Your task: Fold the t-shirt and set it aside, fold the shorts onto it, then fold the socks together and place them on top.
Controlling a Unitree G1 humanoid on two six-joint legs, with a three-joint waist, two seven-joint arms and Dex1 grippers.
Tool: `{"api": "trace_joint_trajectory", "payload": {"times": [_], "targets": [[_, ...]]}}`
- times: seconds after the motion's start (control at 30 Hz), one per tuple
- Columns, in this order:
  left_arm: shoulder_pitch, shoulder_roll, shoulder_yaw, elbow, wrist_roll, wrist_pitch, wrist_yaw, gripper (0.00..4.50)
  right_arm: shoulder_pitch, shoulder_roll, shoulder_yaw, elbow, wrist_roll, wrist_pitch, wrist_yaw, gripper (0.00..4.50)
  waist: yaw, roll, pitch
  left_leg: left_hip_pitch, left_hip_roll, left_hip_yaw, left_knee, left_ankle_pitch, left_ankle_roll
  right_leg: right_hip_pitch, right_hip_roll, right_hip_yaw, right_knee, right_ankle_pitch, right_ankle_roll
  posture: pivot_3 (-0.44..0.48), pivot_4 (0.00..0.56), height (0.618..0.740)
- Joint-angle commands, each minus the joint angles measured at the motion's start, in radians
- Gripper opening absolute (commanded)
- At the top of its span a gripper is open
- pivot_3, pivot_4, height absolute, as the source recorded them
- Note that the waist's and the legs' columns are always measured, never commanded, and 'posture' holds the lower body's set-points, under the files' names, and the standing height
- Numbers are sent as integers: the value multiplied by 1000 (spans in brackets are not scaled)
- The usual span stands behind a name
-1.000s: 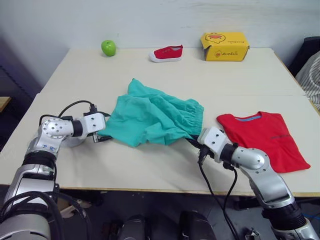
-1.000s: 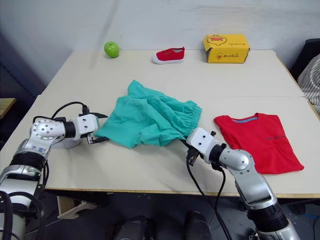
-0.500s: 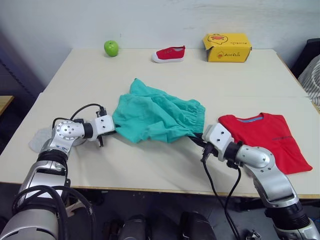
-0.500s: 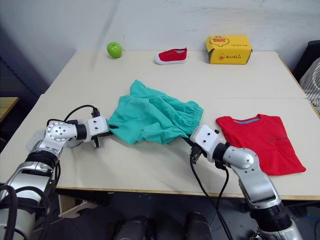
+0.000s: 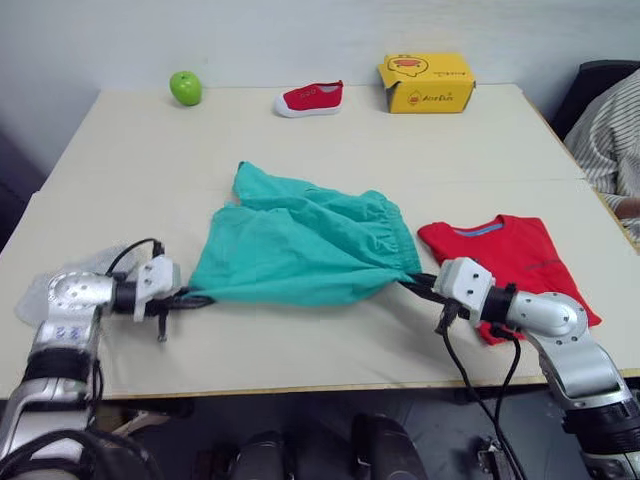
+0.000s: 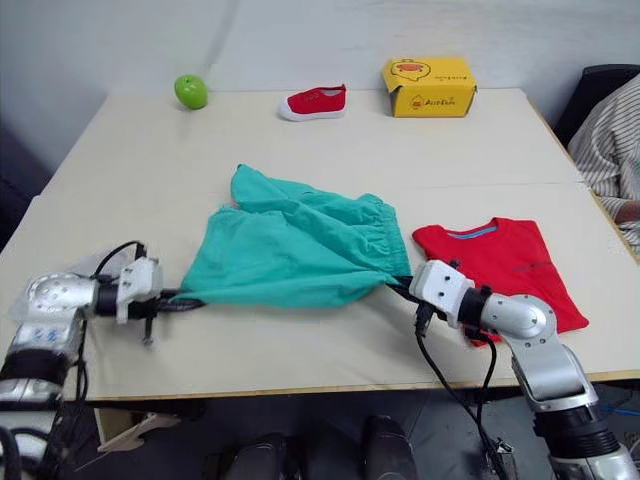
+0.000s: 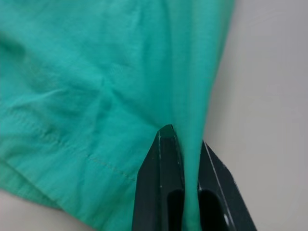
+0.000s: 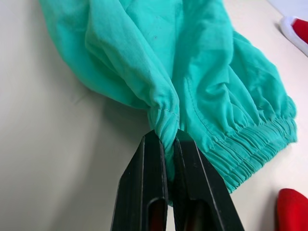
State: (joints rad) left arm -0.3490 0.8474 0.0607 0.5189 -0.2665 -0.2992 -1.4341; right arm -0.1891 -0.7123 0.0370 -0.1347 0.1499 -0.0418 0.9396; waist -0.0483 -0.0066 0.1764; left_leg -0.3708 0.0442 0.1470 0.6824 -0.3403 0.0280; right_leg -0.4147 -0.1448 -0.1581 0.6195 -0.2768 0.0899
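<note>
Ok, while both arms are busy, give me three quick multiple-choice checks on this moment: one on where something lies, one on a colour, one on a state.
1. Where does the t-shirt lie relative to the shorts?
A. On the robot's right of them
B. Under them
C. At the far edge by the box

2. What colour is the box at the far edge of the table?
A. Blue
B. Yellow
C. White

3. What is the state of the left tool and the right tool?
A. Both open above the table
B. One shut on a shoe
C. Each shut on an edge of the shorts

Answers: 1 A, the red cloth lies flat beside the right arm. 2 B, its sides are plainly yellow. 3 C, both wrist views show teal cloth pinched between the fingers.
</note>
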Motion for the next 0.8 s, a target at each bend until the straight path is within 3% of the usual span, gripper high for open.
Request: {"api": "trace_joint_trajectory", "payload": {"times": [0.03, 0.23, 0.37, 0.43, 0.53, 0.57, 0.67, 0.8], "targets": [[144, 50, 87, -269, -121, 128, 9, 64, -3, -14, -7, 36, 30, -113, 69, 0, -2, 0, 3, 0, 0, 0, 0, 0, 0, 0, 0, 1, -1, 0, 0, 0, 150, 740], [501, 151, 228, -655, -283, 437, 15, 64, 54, -54, -4, 107, 75, -263, 213, 0, 10, 0, 5, 1, 3, -1, 0, -1, -2, 1, -2, 2, -2, 0, 0, 0, 150, 740], [679, 261, 303, -763, -333, 657, -19, 64, 129, -128, 7, 30, 200, -159, 361, 0, 23, 2, 7, 1, 4, -1, 0, -1, -3, 1, -1, 1, -7, -1, -1, 0, 150, 740], [667, 299, 294, -756, -357, 735, -31, 64, 118, -174, 18, 4, 230, -82, 416, 0, 26, 4, 8, 1, 4, -1, 0, -1, -3, 1, -1, 1, -7, -1, -1, 0, 150, 740], [446, 247, 239, -670, -350, 725, 43, 64, -3, -177, 27, 33, 240, -20, 435, 0, 30, 6, 9, 2, 3, -1, 0, -2, 0, 1, -3, 1, -6, 0, -2, 0, 150, 740], [313, 211, 214, -604, -322, 691, 83, 64, -90, -143, 21, 78, 232, -31, 412, 0, 31, 6, 10, 1, 3, -1, 0, -2, 0, 0, -3, 1, -6, 1, -3, 0, 150, 740], [-105, 87, 155, -306, -86, 320, 294, 64, -395, -14, -8, 291, 102, -117, 184, 0, 33, 3, 14, 2, 4, -1, 0, 5, -6, 0, 0, 0, -5, 4, -6, 0, 150, 740], [-595, 59, 123, 144, 158, 5, 661, 64, -744, 96, -42, 585, -4, -300, -23, 0, 25, 0, 14, -13, 0, 2, 0, 13, -10, -17, 5, 0, 5, 7, -9, 0, 150, 740]]}}
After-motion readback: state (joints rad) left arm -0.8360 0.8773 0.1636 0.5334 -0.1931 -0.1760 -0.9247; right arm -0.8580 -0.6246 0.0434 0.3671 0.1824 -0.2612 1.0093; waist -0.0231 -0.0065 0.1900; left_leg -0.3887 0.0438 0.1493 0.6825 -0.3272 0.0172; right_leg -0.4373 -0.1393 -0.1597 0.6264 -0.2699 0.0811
